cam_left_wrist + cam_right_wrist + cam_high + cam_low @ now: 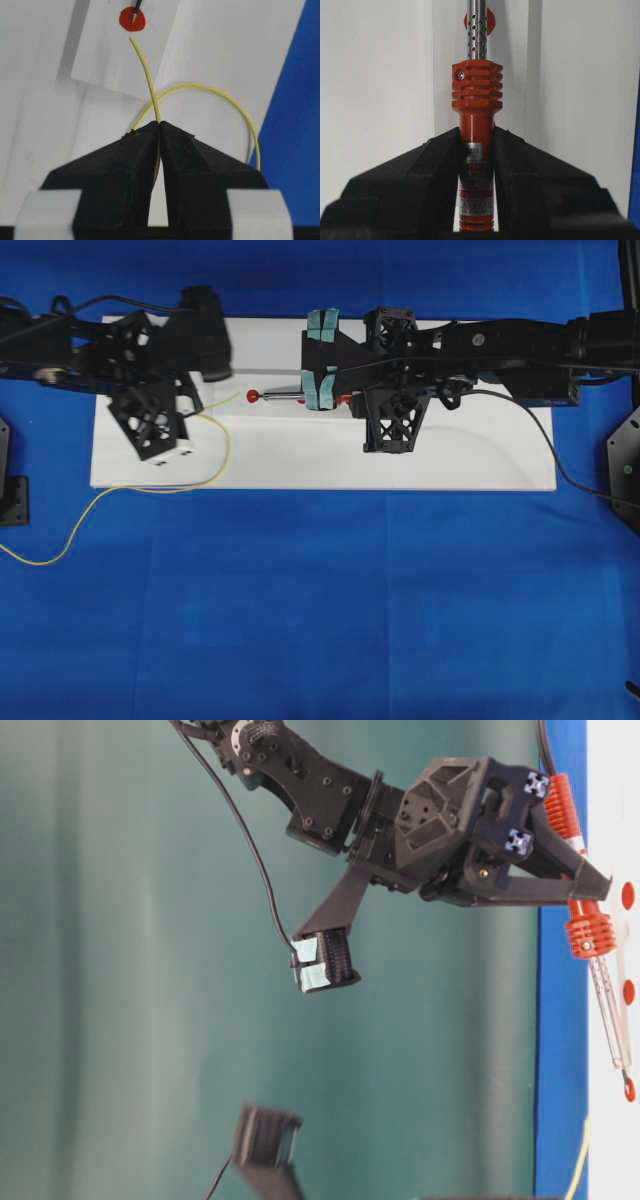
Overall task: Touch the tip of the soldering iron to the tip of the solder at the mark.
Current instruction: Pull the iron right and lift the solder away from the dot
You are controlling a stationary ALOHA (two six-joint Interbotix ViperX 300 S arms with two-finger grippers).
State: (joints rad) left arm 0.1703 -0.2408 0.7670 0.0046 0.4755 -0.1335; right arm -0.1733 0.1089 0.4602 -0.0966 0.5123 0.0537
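The left pincer [159,125] is pressed together on the solder [145,70], the thin yellow wire passing up between its black fingers [125,165]. The free end of the wire rises from the fingertips in a gentle bend and stops just short of the red mark [132,20] on the white sheet [210,60], near it but apart. Behind the pinch the wire curls out in a wide loop to the right; in the overhead view it trails off the sheet's near edge onto the blue worktop [330,610] at the left.

The right pincer [476,135] is pinching the soldering iron [476,100] by its orange-red handle, just below the ribbed collar, with a printed label between the fingers. The perforated silver shaft runs away from the handle toward the mark. In the left wrist view the dark pointed tip of the iron lies on the red mark, at its far edge. The solder's end and the iron's tip are close but do not meet.

From overhead the iron lies level across the far part of the white sheet, pointing left, and its black cord [540,440] runs off to the right onto the worktop
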